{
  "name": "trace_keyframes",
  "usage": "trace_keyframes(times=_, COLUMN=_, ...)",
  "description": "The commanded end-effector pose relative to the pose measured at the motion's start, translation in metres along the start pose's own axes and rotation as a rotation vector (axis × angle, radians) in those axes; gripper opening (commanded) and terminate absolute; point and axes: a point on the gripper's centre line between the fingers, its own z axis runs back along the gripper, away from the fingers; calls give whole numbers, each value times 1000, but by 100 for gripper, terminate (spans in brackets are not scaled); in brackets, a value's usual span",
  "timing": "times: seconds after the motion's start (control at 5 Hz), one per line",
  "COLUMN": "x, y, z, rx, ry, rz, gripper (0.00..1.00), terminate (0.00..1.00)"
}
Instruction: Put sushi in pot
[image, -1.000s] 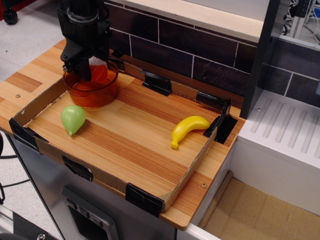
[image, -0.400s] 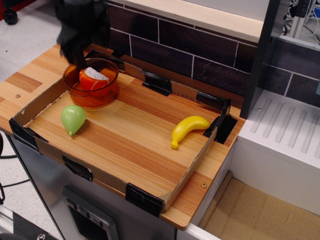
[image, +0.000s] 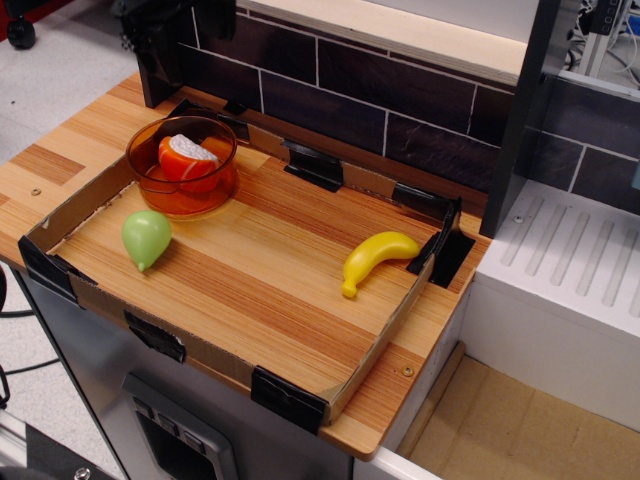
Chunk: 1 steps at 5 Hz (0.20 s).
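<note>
The sushi (image: 187, 160), orange-red with a white top, lies inside the translucent orange pot (image: 181, 201) at the back left corner of the cardboard-walled board. The black gripper (image: 163, 22) is raised above and behind the pot at the top left edge of the view. It is clear of the pot and holds nothing that I can see. Most of it is cut off by the frame, so its jaws do not show.
A green pear-shaped toy (image: 146, 237) lies just in front of the pot. A yellow banana (image: 378, 258) lies at the right. A low cardboard wall (image: 215, 358) rings the wooden board. A dark tiled wall (image: 350, 95) stands behind. A white ribbed unit (image: 570, 270) stands at right.
The gripper was down in the pot a second ago. It has let go of the sushi, which now rests in the pot, and has lifted up and back.
</note>
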Motion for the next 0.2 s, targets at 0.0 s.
trace_keyframes(times=0.0, x=13, y=-13, z=26, rx=-69, ry=-29, rz=-5, gripper=100, terminate=100)
